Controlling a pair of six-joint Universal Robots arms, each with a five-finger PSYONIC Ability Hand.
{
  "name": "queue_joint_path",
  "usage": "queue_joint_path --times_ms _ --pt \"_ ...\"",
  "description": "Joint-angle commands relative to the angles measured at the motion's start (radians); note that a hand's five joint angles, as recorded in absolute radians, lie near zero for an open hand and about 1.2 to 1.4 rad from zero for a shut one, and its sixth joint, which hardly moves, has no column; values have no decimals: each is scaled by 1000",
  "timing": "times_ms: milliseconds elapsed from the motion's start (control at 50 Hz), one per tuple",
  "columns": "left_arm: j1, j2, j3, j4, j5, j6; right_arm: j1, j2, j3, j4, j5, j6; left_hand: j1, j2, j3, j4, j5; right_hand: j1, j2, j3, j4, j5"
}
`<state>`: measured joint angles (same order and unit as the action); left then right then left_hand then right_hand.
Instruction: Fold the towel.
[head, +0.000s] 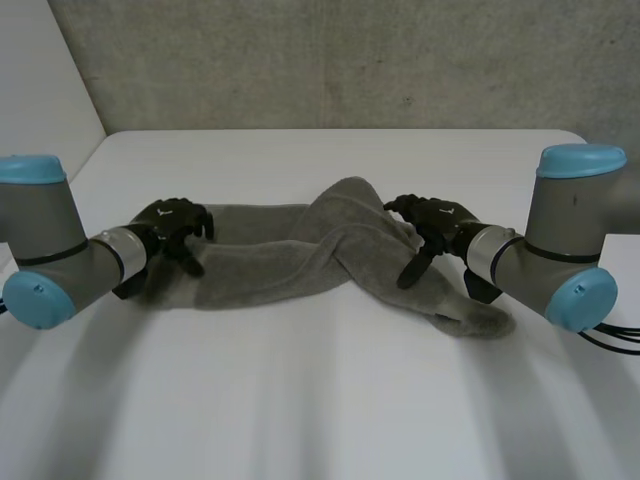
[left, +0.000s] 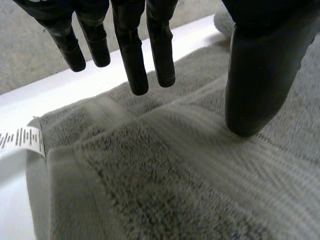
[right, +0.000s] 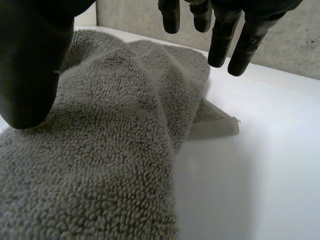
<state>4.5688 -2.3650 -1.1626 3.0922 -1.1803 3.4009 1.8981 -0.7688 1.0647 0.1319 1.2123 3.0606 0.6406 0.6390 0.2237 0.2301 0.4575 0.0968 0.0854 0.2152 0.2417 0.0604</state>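
Observation:
A grey towel lies bunched and twisted across the middle of the white table, with one fold crossing over another. My left hand is over the towel's left end. In the left wrist view its fingers hang straight above the towel, near the corner with a white label, and the thumb rests on the pile. My right hand is over the right part. Its fingers are straight above the towel edge, and the thumb touches the cloth. Neither hand holds the towel.
A grey wall stands behind the table's far edge. Bare table lies in front of the towel and beyond it. The towel's right tail trails under my right forearm.

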Motion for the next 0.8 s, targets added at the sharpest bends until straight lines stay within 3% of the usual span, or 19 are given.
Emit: queue_joint_path --times_ms 20,180,200,220,240,260,280,440,640,800 --pt "1 -31 12 0 -27 58 -1 -6 12 -2 -3 -2 -37 -35 -49 -56 -28 -97 -85 -41 -67 -60" --pt "1 -37 12 0 -47 107 -1 -12 20 -3 -8 -3 22 23 -49 -56 30 -97 -85 -41 -67 -60" --pt "-1 -36 11 -1 -47 107 -1 -12 20 -3 -8 -3 226 227 -49 -56 234 -97 -85 -41 -67 -60" --pt "-1 -36 11 -1 -47 107 -1 -12 20 -3 -8 -3 228 229 -49 -56 236 -97 -85 -41 -67 -60" --pt "-1 -31 6 -1 -47 107 -1 -12 21 -3 -10 -5 507 508 -49 -56 515 -97 -85 -41 -67 -60" --pt "-1 -31 6 -1 -47 107 -1 -14 24 -3 -10 -6 509 511 -49 -56 518 -97 -85 -41 -67 -60" --pt "-2 -22 0 -1 -47 107 -1 -14 24 -3 -10 -6 753 755 -49 -56 762 -97 -85 -41 -67 -60" --pt "1 110 -66 -6 -42 97 -2 -52 54 2 -17 -25 756 757 -49 -56 764 -97 -85 -41 -67 -60" --pt "-4 326 -210 -7 -28 92 -19 -223 239 0 -40 -127 756 757 -49 -56 764 -24 -12 -41 -67 -60" --pt "36 558 -424 -1 65 94 -25 -349 395 -8 -96 -187 756 757 -49 -56 764 38 49 -41 -67 -60"
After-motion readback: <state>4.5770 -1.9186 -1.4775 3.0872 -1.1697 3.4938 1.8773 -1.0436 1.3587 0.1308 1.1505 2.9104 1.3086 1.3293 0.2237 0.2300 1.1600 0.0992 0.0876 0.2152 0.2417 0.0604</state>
